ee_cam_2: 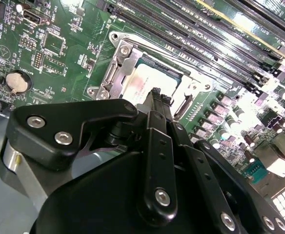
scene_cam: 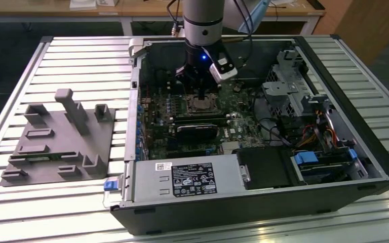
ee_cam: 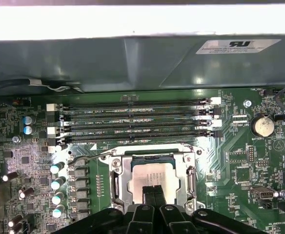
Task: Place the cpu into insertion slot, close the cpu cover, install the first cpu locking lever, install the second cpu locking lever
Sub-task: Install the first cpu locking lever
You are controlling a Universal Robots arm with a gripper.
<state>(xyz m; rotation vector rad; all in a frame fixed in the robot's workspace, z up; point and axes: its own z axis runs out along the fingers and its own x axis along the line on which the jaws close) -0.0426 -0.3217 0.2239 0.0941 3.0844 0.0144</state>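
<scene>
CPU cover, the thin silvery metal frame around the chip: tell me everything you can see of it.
The cpu cover is a shiny silvery frame plate with a square window, lying flat on the green motherboard. The pale silver-beige cpu shows through the window, where the black gripper, fingers together, points down at the chip's top.

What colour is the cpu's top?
Pale silver-beige; the cpu shows best in the first wrist view.

silver-grey tube arm [scene_cam: 202,23], little blue light [scene_cam: 202,56], white camera box [scene_cam: 223,69], chunky black linkage gripper [ee_cam_2: 156,97], shiny silver screws [ee_cam_2: 162,196]
</scene>
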